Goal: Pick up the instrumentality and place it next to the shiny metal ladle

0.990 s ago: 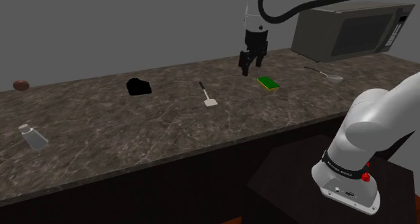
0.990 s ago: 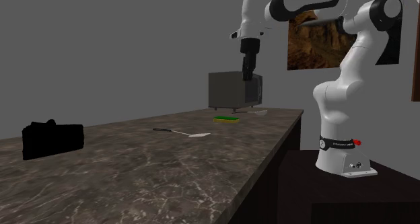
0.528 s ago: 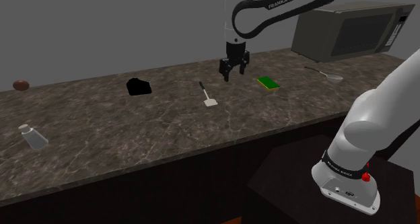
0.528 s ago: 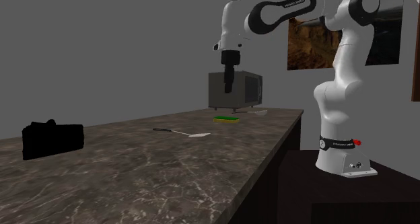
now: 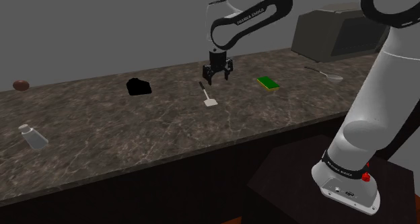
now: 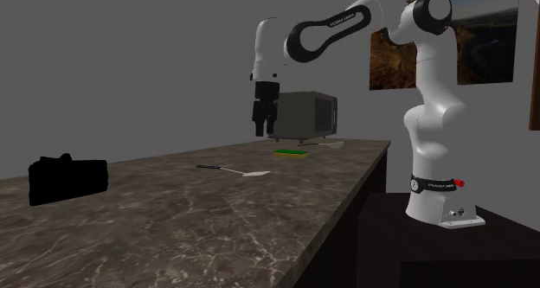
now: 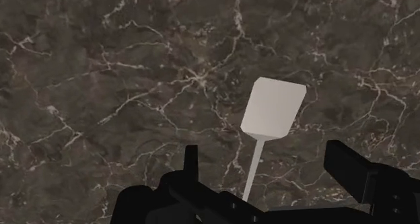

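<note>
Spatula (image 7: 272, 108) right under the camera, and it's the target: white flat blade, thin handle, lying flat on the dark marbled counter (image 7: 101, 88). The gripper (image 7: 265, 155) hangs over it with both black fingers (image 7: 190, 161) spread wide and nothing between them but air and that handle. That's the key line-up. The handle runs up through the gap between the fingers, tilted slightly, and the blade sits just beyond the fingertips. The closing line crosses the long axis almost squarely, so I'd judge a straight drop onto the handle is what's called for.

In the shoulder view the gripper (image 5: 217, 73) hovers above the handle end of the spatula (image 5: 208, 95). The long axis runs from the back wall toward the counter's front edge, blade pointing to the front and a touch to that view's right. The second exterior view shows the gripper (image 6: 262, 131) clearly above the counter, the spatula (image 6: 232, 169) not touched yet.

Further out along the counter lies a green sponge (image 5: 268, 83), then the ladle (image 5: 326, 73) well apart from the spatula, near the microwave (image 5: 336, 31). That's a long carry across, judging by the gap.
</note>
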`<state>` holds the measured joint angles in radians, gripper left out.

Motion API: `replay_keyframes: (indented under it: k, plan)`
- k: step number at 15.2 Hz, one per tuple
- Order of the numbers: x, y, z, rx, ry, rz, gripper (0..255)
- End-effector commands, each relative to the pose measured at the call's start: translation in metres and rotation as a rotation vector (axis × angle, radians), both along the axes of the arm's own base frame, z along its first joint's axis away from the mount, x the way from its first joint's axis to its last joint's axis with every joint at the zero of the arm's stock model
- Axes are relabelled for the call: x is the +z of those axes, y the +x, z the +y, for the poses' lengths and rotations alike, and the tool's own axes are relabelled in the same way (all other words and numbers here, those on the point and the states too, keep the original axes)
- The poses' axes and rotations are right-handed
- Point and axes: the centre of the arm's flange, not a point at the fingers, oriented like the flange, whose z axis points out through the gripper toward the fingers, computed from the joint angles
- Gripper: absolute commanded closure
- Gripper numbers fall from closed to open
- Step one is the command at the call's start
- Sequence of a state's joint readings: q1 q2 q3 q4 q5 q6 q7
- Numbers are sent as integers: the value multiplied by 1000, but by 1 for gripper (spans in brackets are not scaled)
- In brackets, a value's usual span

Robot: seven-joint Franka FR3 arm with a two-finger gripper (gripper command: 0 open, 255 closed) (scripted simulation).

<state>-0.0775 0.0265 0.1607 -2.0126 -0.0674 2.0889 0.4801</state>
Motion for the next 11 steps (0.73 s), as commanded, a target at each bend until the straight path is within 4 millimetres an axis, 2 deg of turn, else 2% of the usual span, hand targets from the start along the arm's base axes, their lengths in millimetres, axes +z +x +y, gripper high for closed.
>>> replay_keyframes:
  k: [1,9,11]
  plan:
    - [-14,25,-5,-42,5,-2,0]
    - [-65,116,-25,-202,25,-9,0]
    - [-72,119,-26,-207,26,-10,0]
